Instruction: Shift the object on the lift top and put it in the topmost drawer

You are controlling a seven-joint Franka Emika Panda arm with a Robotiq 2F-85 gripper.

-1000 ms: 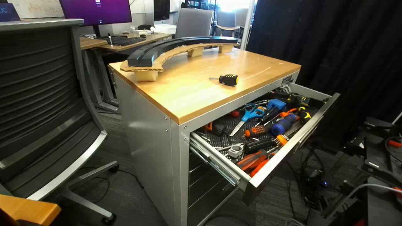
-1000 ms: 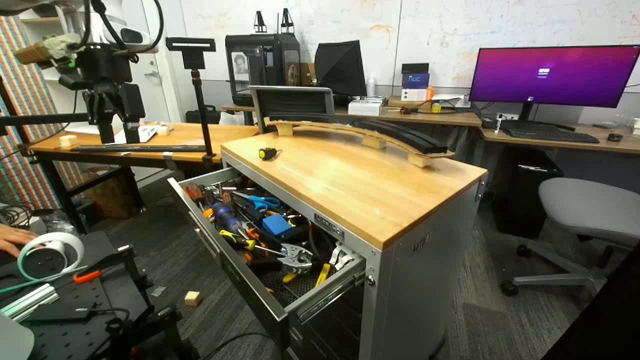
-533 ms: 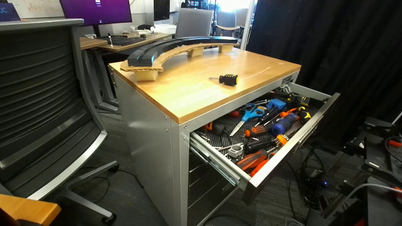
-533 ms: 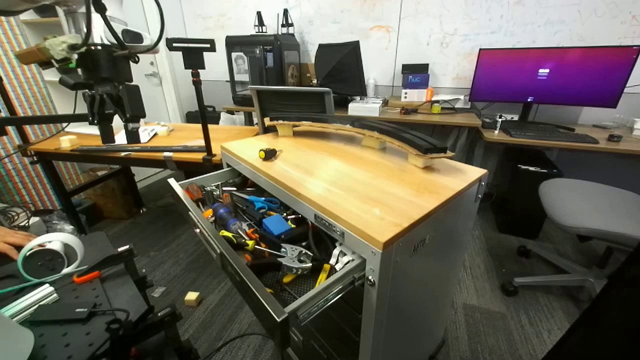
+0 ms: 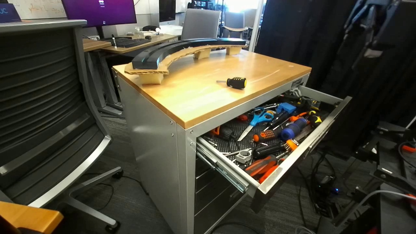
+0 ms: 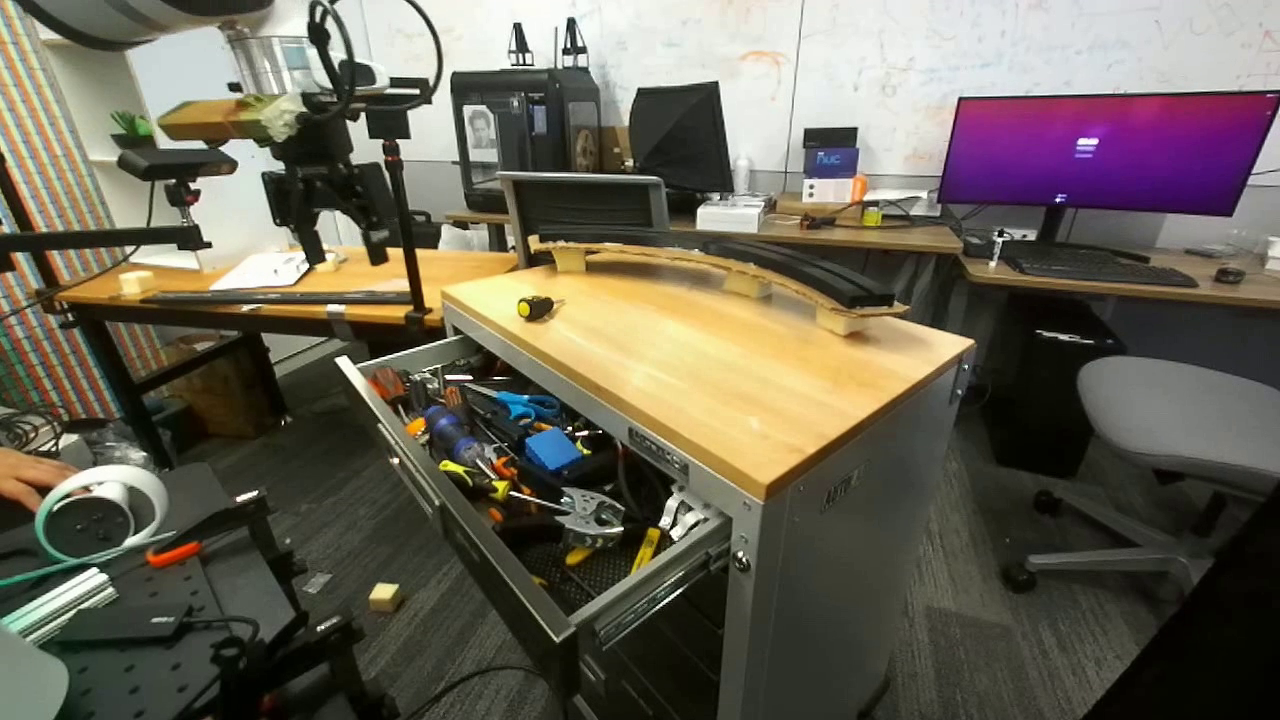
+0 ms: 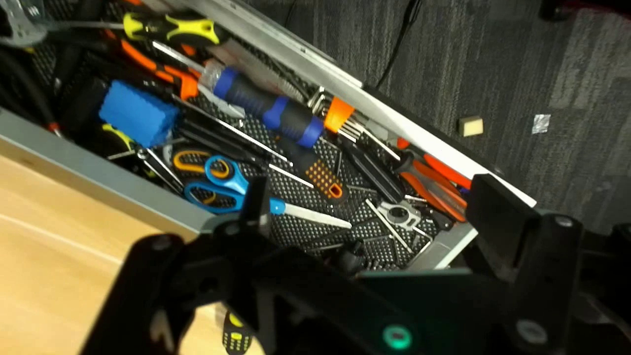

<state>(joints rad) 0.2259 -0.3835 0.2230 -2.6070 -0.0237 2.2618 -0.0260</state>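
One stubby black screwdriver (image 5: 237, 83), yellow-dotted, lies on the wooden top (image 5: 195, 100); the end effector (image 6: 345, 252) gapes wide.

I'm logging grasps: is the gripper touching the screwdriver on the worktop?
Apart: in an exterior view, a clear gap separates the gripper from the screwdriver.

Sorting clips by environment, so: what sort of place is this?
Probably a robotics lab or shared workshop-office. The signs: an open drawer of hand tools, what looks like a 3D printer, and a whiteboard with scrawled writing.
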